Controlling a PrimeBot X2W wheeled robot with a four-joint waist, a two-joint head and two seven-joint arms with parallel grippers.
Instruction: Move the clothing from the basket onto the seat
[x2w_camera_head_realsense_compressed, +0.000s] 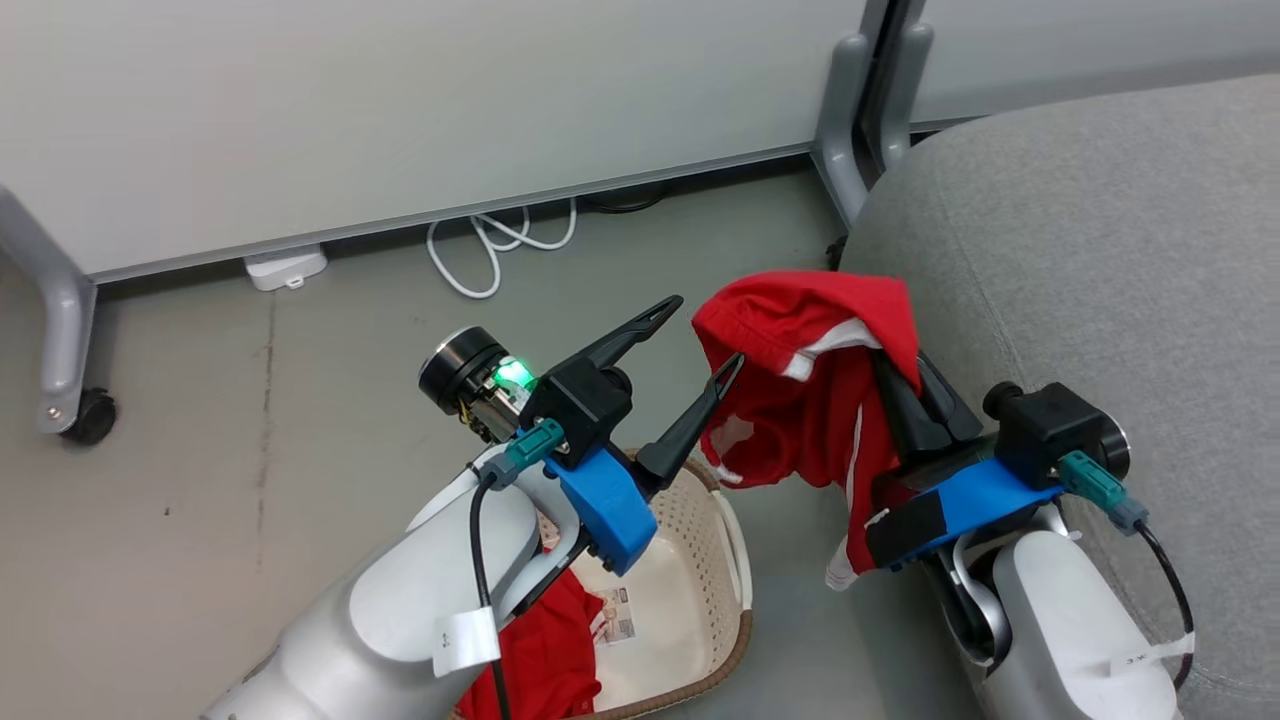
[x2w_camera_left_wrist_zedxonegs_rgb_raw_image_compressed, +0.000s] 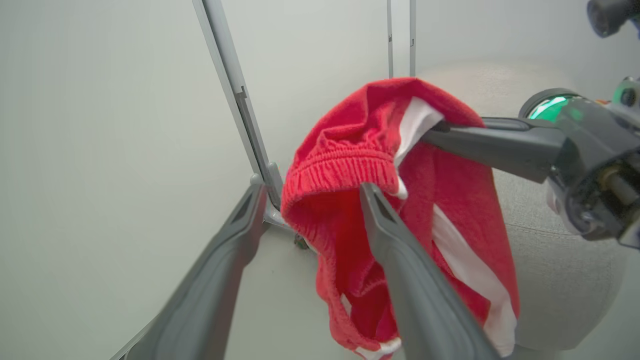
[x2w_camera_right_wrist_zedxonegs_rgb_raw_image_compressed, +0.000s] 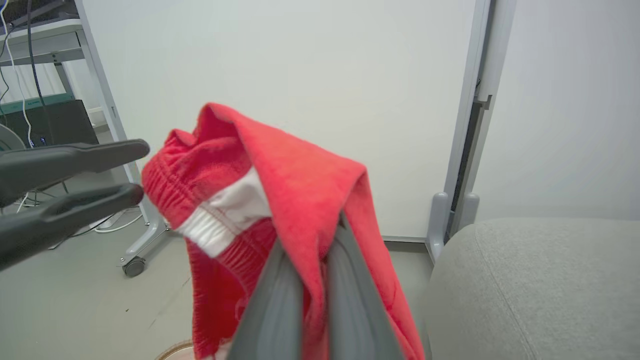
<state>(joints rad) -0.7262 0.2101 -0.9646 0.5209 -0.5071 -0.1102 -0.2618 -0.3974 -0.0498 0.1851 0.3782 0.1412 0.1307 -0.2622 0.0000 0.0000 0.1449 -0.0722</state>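
Note:
My right gripper (x2w_camera_head_realsense_compressed: 890, 375) is shut on a red garment with white stripes (x2w_camera_head_realsense_compressed: 800, 400), holding it in the air beside the grey seat (x2w_camera_head_realsense_compressed: 1100, 250). In the right wrist view its two fingers (x2w_camera_right_wrist_zedxonegs_rgb_raw_image_compressed: 280, 300) pinch the fabric (x2w_camera_right_wrist_zedxonegs_rgb_raw_image_compressed: 280, 170), which drapes over their tips. My left gripper (x2w_camera_head_realsense_compressed: 710, 330) stands open just left of the garment's elastic waistband (x2w_camera_left_wrist_zedxonegs_rgb_raw_image_compressed: 340, 165), one fingertip (x2w_camera_left_wrist_zedxonegs_rgb_raw_image_compressed: 370, 195) in front of the cloth. Below it the cream basket (x2w_camera_head_realsense_compressed: 700, 560) sits on the floor with a second red garment (x2w_camera_head_realsense_compressed: 545, 640) inside, partly hidden by my left forearm.
White partition panels stand behind, with grey feet, one on a caster (x2w_camera_head_realsense_compressed: 85, 415) and one pair (x2w_camera_head_realsense_compressed: 860, 120) by the seat's corner. A white cable (x2w_camera_head_realsense_compressed: 490, 250) and adapter (x2w_camera_head_realsense_compressed: 285, 268) lie on the floor by the wall. A desk frame with dark gear (x2w_camera_right_wrist_zedxonegs_rgb_raw_image_compressed: 50, 125) stands far left.

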